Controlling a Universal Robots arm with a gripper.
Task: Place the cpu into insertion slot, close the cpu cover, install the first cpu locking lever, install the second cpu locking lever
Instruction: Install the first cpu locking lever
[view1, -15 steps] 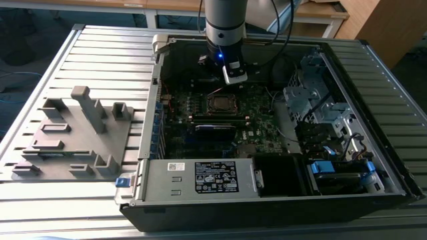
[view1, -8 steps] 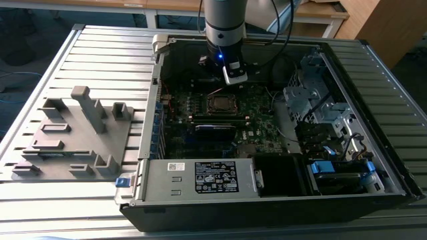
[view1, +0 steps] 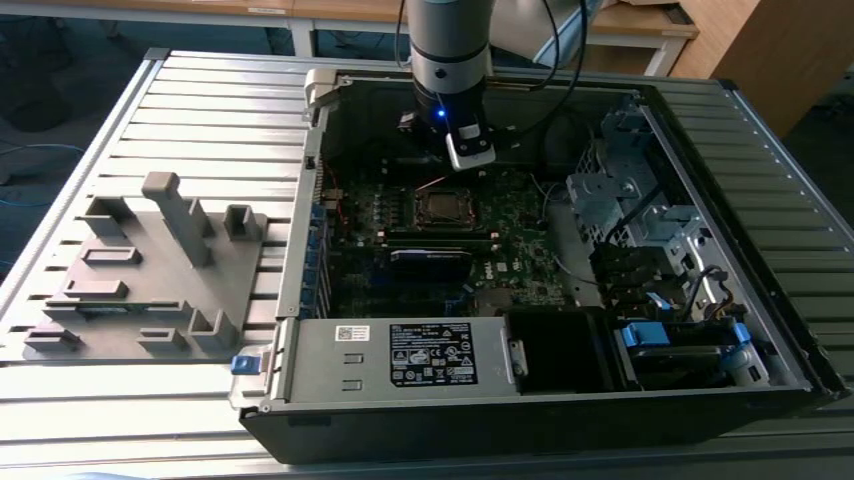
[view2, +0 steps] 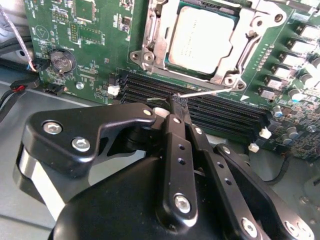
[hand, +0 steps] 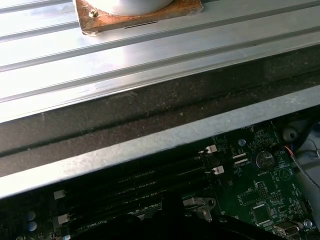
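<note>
step: seating cpu locking lever (view2: 210, 91) | gripper (view2: 178, 102): fingers pressing together, holding nothing, tip touching lever's free end | cpu (view2: 200, 40): sitting in insertion slot (view2: 141, 56) under lowered cpu cover (view2: 159, 35) | advice: pushing steadily, avoiding wire slip

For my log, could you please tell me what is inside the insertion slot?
The cpu lies in it, its silver top showing through the window of the cpu cover. That frame hides the chip's edges; contacts underneath cannot be seen.

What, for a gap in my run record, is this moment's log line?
cpu: seated | cpu cover: down over cpu | gripper: shut, tips at end of locking lever
</note>
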